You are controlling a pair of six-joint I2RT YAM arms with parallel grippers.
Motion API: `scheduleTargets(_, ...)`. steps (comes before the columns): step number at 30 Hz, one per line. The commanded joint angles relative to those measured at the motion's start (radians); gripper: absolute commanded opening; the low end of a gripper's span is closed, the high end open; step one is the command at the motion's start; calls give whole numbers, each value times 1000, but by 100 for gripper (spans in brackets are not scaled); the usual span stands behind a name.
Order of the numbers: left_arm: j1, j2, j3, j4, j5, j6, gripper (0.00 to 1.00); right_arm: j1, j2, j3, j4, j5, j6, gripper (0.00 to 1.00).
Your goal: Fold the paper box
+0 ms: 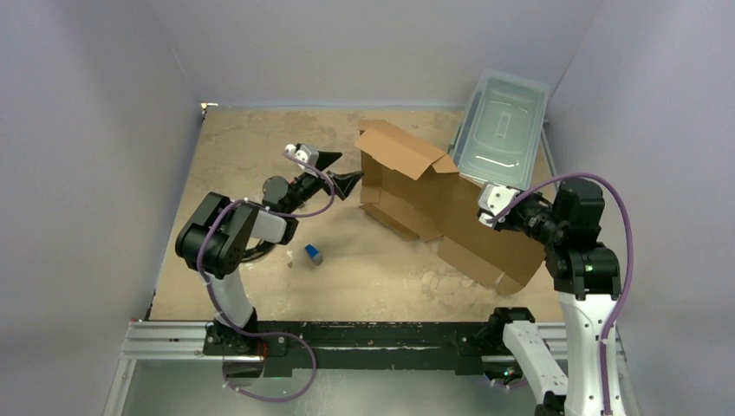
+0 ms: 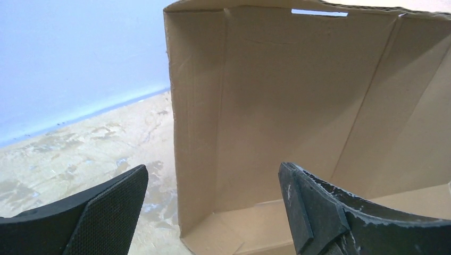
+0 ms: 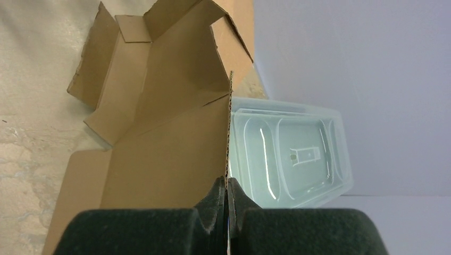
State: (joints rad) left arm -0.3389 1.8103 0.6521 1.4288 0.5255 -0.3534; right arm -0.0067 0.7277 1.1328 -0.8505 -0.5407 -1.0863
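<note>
**A:** From above, where is the cardboard box [image 1: 433, 204]?
**B:** Centre-right on the counter [image 1: 243, 139], half-raised beside the plastic bin [image 1: 504, 121]. The right jaws pinch its wall, seemingly to prop it.
**A:** Left wrist view?
**B:** The left jaws gape wide, facing the box's end panel at centre frame, probably to fold it.
**A:** Right wrist?
**B:** Bottom centre, clamped tight on the cardboard edge.

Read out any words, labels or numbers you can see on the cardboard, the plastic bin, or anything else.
No readable text anywhere. The paper box is plain brown, the clear plastic bin shows no label, and the small blue object is too small to tell.
</note>
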Motion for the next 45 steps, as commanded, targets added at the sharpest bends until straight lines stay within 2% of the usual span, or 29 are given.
scheduleTargets(1, 8, 56, 42, 113, 9, 34, 90, -1, -3, 28, 24, -18, -12, 0)
scheduleTargets(4, 8, 109, 114, 122, 55, -5, 86, -1, -7, 30, 18, -25, -9, 0)
scheduleTargets(10, 8, 180, 209, 80, 84, -26, 83, -1, -10, 22, 12, -35, -8, 0)
scheduleTargets(15, 8, 246, 299, 50, 125, -70, 72, -1, -7, 11, 18, -44, -6, 0)
scheduleTargets(20, 6, 298, 361, 72, 164, -139, 49, -2, 2, 4, 23, -51, 4, 0)
scheduleTargets(22, 7, 304, 359, 111, 177, -169, 34, -1, 8, 2, 30, -49, 14, 0)
scheduleTargets(25, 8, 277, 327, 155, 174, -179, 3, -1, 18, 5, 54, -35, 56, 0)
scheduleTargets(26, 8, 259, 311, 161, 165, -176, 0, -1, 20, 7, 66, -28, 75, 0)
scheduleTargets(33, 1, 58, 104, 192, -11, -119, 0, -1, 62, 16, 188, 59, 309, 0)
scheduleTargets(42, -137, -214, -116, -15, -277, 102, 0, -1, 108, -9, 235, -1, 473, 0)
scheduleTargets(45, -152, -255, -174, -11, -337, 103, 0, -1, 107, -32, 241, -13, 489, 6)
